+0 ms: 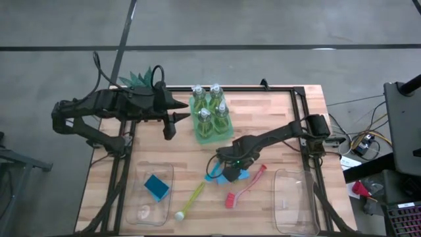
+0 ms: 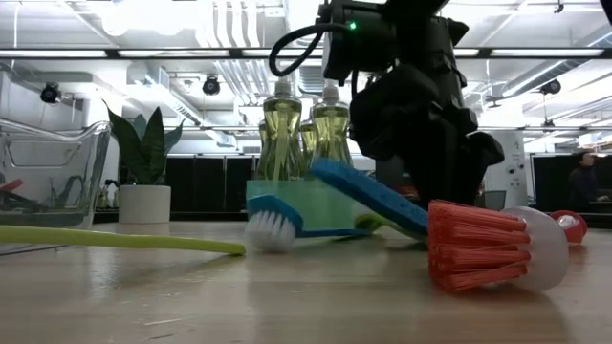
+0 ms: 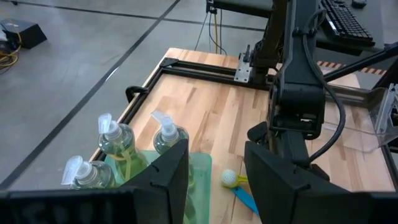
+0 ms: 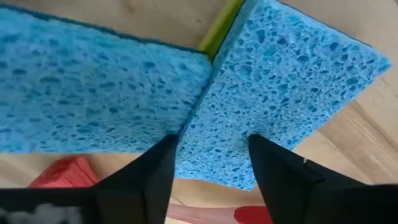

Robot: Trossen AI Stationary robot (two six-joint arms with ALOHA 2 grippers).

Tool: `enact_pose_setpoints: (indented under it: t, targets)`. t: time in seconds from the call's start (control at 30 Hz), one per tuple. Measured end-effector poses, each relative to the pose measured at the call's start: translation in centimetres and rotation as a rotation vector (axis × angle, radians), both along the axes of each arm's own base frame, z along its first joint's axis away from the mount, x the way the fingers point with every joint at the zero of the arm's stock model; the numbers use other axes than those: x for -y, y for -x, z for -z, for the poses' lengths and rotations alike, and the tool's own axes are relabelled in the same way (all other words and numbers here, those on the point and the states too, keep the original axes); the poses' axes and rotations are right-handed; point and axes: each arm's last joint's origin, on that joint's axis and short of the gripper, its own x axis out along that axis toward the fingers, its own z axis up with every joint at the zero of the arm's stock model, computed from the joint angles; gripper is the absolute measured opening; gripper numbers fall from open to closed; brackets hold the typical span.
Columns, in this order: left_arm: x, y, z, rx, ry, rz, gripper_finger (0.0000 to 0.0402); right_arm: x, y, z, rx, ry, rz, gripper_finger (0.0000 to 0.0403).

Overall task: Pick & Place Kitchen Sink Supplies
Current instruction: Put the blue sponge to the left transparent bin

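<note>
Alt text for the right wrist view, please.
The right tool sits just over two blue sponges, its fingers straddling the edge of one. A red brush and a yellow-green handle peek out on the wooden table.

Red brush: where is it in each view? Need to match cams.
High: red brush lower centre-right, next to the blue sponge.
Low: its bristles in the right foreground.
Left wrist: not in it.
Right wrist: bristles peeking past the sponge's edge.
Shared landmark: blue sponge.
</note>
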Motion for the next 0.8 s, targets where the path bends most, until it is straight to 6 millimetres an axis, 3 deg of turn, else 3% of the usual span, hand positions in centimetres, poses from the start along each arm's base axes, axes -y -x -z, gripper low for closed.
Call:
enact_pose_setpoints:
  t: [0.43,0.8]
  targets:
    - [0.0,-0.1,-0.1,0.012,0.0,0.0,0.0149,0.0,0.1,-0.6,0.03,-0.003,-0.043,0.0018]
    - [0.0,-0.2,-0.5,0.051,-0.008,0.005,0.0149,-0.2,1.0,-4.4,0.123,-0.113,-0.044,0.0008]
